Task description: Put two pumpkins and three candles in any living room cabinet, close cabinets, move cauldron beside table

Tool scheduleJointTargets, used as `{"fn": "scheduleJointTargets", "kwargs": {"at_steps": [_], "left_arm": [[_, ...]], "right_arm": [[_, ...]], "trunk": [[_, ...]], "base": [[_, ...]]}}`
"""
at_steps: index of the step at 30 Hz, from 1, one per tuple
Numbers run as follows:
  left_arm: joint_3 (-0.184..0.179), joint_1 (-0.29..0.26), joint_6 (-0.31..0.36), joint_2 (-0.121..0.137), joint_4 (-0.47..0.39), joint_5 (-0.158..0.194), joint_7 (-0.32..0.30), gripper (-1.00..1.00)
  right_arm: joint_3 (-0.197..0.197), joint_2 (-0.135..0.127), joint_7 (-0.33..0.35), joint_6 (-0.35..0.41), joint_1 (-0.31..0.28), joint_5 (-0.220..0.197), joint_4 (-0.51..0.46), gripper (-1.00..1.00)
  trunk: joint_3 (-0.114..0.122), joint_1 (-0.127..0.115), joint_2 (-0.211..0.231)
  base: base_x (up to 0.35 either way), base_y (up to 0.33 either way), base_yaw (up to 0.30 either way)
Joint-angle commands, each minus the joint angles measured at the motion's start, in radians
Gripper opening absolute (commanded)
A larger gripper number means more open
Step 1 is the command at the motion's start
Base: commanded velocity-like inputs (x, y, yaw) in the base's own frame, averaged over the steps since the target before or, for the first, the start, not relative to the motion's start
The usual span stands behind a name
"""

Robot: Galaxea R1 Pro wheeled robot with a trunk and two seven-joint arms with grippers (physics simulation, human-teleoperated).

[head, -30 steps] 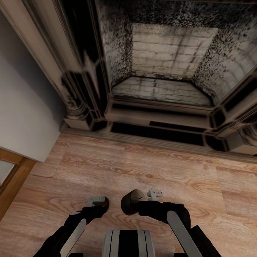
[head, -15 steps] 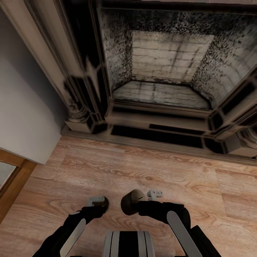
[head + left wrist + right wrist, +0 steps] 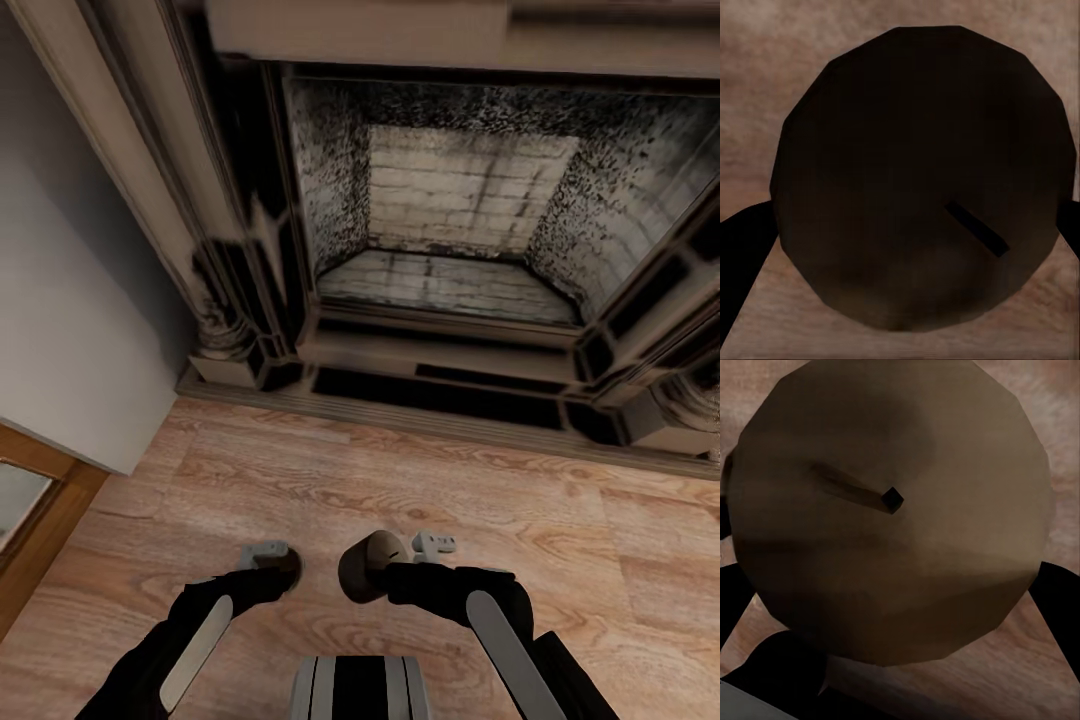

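Facing the fireplace (image 3: 450, 230) now, above the wood floor (image 3: 400, 480): left fingers (image 3: 739, 255) clamped on the dark candle (image 3: 922, 180), right fingers (image 3: 1059, 592) clamped on the tan candle (image 3: 889, 510), both held low, wicks up

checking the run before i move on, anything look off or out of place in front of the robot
Nothing stands out. The fireplace is empty and intact, and the wood floor before it shows no spill or debris. Each pincer is shut on a round brownish candle with a dark wick: left pincer on one candle, right pincer on the other candle.
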Motion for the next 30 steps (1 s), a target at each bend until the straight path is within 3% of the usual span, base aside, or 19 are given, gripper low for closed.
{"fn": "scheduleJointTargets", "kwargs": {"at_steps": [1, 3, 8, 19, 26, 30], "left_arm": [[0.021, 0.000, 0.026, 0.001, -0.016, 0.017, 0.010, -1.00], [0.069, 0.001, 0.073, 0.001, -0.040, 0.018, 0.010, -1.00], [0.112, 0.001, 0.123, 0.002, -0.054, 0.019, 0.009, -1.00], [0.158, 0.001, 0.211, 0.002, -0.059, 0.022, 0.007, -1.00], [0.162, 0.001, 0.225, 0.003, -0.059, 0.021, 0.006, -1.00], [0.190, 0.001, 0.252, 0.004, -0.059, 0.021, 0.006, -1.00]], "right_arm": [[0.001, -0.001, -0.010, 0.001, -0.001, -0.011, 0.000, -1.00], [0.001, -0.001, -0.011, 0.000, -0.001, -0.010, 0.002, -1.00], [0.000, 0.000, -0.014, -0.003, 0.000, -0.009, 0.003, -1.00], [-0.001, 0.007, -0.014, -0.003, -0.001, -0.011, 0.011, -1.00], [-0.003, 0.005, -0.015, -0.003, 0.000, -0.011, 0.012, -1.00], [-0.003, -0.002, -0.018, -0.003, -0.001, -0.011, 0.033, -1.00]], "trunk": [[0.003, 0.000, 0.000], [0.011, -0.001, 0.000], [0.030, -0.004, 0.002], [0.073, -0.009, 0.004], [0.100, -0.012, 0.006], [0.115, -0.014, 0.007]], "base": [[0.000, 0.000, 0.000], [0.000, 0.000, 0.000], [-0.148, 0.000, 0.000], [-0.055, 0.000, 0.000], [0.000, 0.000, 0.000], [-0.146, 0.000, 0.000]]}}
